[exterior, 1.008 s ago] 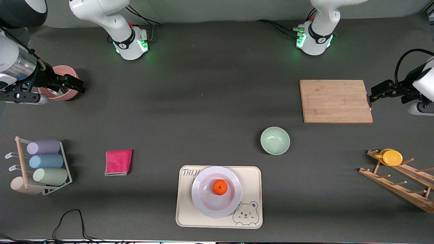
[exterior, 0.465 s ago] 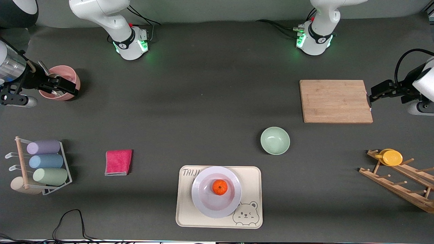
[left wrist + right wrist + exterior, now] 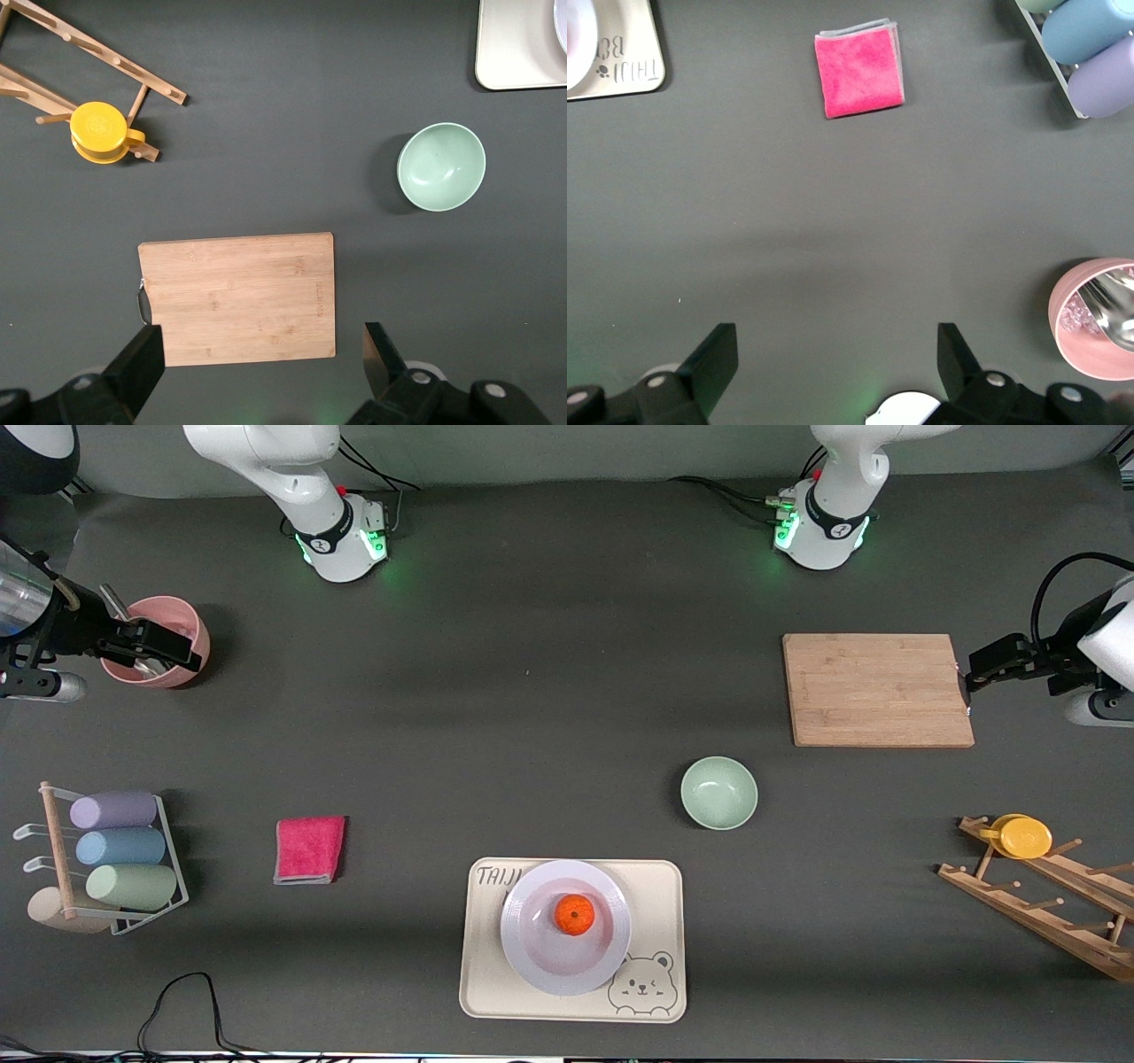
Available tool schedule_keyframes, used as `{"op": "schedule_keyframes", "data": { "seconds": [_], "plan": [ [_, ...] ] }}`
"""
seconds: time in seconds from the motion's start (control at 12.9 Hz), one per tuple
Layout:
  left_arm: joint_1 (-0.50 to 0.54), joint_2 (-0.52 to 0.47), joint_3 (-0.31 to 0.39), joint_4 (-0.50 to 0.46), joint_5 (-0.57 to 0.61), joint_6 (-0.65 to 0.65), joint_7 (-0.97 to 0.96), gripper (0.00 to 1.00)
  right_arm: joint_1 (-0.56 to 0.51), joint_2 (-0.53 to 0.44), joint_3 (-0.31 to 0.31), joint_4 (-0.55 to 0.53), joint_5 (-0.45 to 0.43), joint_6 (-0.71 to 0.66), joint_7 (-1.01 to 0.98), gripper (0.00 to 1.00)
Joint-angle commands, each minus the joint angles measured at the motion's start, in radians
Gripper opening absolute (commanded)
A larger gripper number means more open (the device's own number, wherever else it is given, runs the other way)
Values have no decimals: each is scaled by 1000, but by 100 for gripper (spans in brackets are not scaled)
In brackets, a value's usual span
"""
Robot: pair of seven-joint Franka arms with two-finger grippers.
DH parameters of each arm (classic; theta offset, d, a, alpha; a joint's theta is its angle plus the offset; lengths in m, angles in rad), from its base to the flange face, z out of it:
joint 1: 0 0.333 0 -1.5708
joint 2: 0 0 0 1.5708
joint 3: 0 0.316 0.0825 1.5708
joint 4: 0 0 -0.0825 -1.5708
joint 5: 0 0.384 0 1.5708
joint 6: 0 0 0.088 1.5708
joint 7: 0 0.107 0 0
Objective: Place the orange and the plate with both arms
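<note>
Retreating toward the frame's upper left, the right gripper (image 3: 168, 654) hangs open over the pink cup (image 3: 158, 642); the left gripper (image 3: 979, 669) waits open at right. The orange (image 3: 574, 914) sits on the plate (image 3: 542, 965), so placing looks done.

High front camera looks down over the dark grey table (image 3: 549, 691); both wrist cameras look straight down, each showing its own side.

Robot lab: two bench-mounted arms (image 3: 332, 531) at 12 o'clock, dark-matted counter (image 3: 532, 691), staged kitchenware props, trailing cables (image 3: 177, 1010).
</note>
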Motion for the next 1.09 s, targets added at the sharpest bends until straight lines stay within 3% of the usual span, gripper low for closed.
{"op": "schedule_keyframes", "data": {
  "seconds": [0.0,0.23,0.47,1.01],
  "plan": [
    [-14,-16,14,-8,-10,-10,15,100,-6,65,9,86,16,-14,-26,100],
    [-14,-16,14,-8,-10,-10,15,100,3,115,8,143,12,-13,-26,100],
    [-14,-16,14,-8,-10,-10,15,100,57,117,-48,145,9,-5,-26,100],
    [-14,-15,14,-7,-10,-10,13,100,52,105,-48,143,2,7,-27,100]
  ]
}}
